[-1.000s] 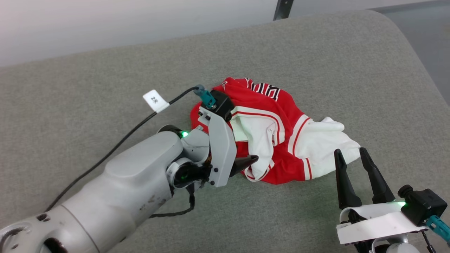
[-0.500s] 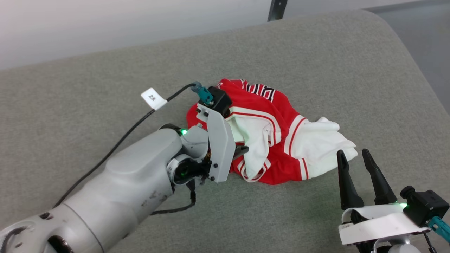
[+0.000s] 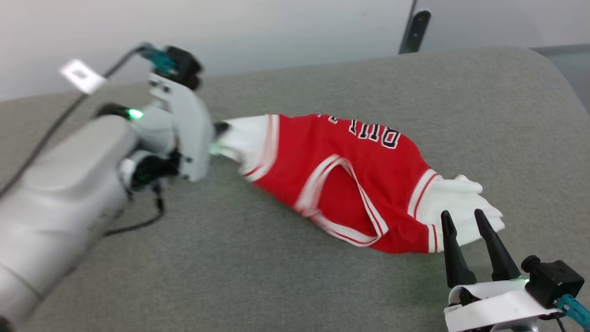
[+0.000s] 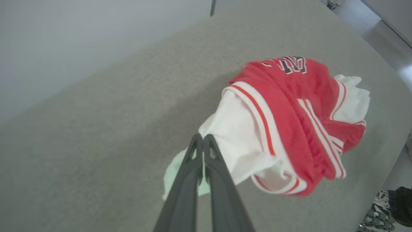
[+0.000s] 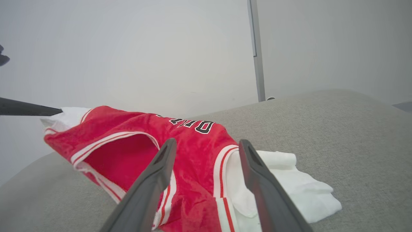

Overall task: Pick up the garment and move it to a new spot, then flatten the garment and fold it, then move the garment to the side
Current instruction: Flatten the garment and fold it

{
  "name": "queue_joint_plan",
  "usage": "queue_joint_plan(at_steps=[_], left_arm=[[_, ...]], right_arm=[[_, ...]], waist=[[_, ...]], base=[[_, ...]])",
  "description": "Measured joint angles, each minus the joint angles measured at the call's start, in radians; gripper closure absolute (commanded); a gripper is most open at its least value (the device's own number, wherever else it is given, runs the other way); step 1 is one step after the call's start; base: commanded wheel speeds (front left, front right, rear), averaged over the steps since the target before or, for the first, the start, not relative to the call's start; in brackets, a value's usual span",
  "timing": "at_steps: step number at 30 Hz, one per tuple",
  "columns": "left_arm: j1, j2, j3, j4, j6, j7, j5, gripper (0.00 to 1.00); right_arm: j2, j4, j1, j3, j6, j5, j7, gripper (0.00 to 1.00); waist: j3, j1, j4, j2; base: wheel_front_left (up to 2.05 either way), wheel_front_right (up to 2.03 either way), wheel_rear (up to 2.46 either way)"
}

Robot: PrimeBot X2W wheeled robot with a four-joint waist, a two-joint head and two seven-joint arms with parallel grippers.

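Grey fabric surface (image 3: 286, 276), pale wall behind, dark post (image 3: 415, 30) past the far edge. Toward the far-left corner: left gripper (image 3: 220, 130), pressed together, pinching one white sleeve (image 3: 246, 138) of the garment (image 3: 350, 175). Stretches from that pinch across the middle toward the right edge, pinched end raised, red body sagging onto the surface, black lettering (image 3: 373, 133) on the far side. Near the front-right corner: right gripper (image 3: 462, 216), spread wide, tips over the other white sleeve (image 3: 465, 203); touching or not, cannot tell.

Left pincer (image 4: 202, 138) clamped tight, held aloft, right pincer (image 3: 462, 215) spread wide, also raised.
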Motion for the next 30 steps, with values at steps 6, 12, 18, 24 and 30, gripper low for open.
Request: queue_joint_plan(at_steps=[6, 12, 18, 24, 30], left_arm=[[-0.012, 0.091, -0.029, 0.037, 0.018, -0.01, 0.089, 1.0], [0.058, 0.091, -0.044, 0.14, 0.017, -0.081, 0.126, 1.0], [0.131, 0.065, -0.055, 0.189, 0.004, -0.141, 0.128, 1.0], [0.199, 0.07, -0.072, 0.123, -0.002, -0.199, 0.239, 1.0], [0.307, 0.07, -0.076, 0.025, -0.001, -0.202, 0.275, 1.0]], right_arm=[[0.0, -0.002, 0.001, 0.005, 0.0, -0.002, 0.0, 0.0], [0.0, -0.007, -0.005, 0.01, 0.0, -0.011, 0.0, 0.0], [0.0, -0.011, -0.018, -0.002, 0.0, -0.022, 0.0, 0.0], [0.0, -0.012, -0.009, -0.011, 0.0, -0.022, 0.0, 0.0], [0.0, -0.013, -0.006, -0.006, 0.0, -0.022, 0.0, 0.0]], waist=[[-0.014, 0.0, 0.04, 0.0], [0.014, 0.0, 0.043, 0.0], [0.035, 0.0, 0.023, 0.0], [0.031, 0.0, 0.019, 0.0], [0.025, 0.0, 0.03, 0.0]], base=[[0.0, 0.0, 0.0], [0.0, 0.0, 0.0], [0.0, 0.0, 0.0], [0.0, 0.0, 0.0], [0.0, 0.0, 0.0]])
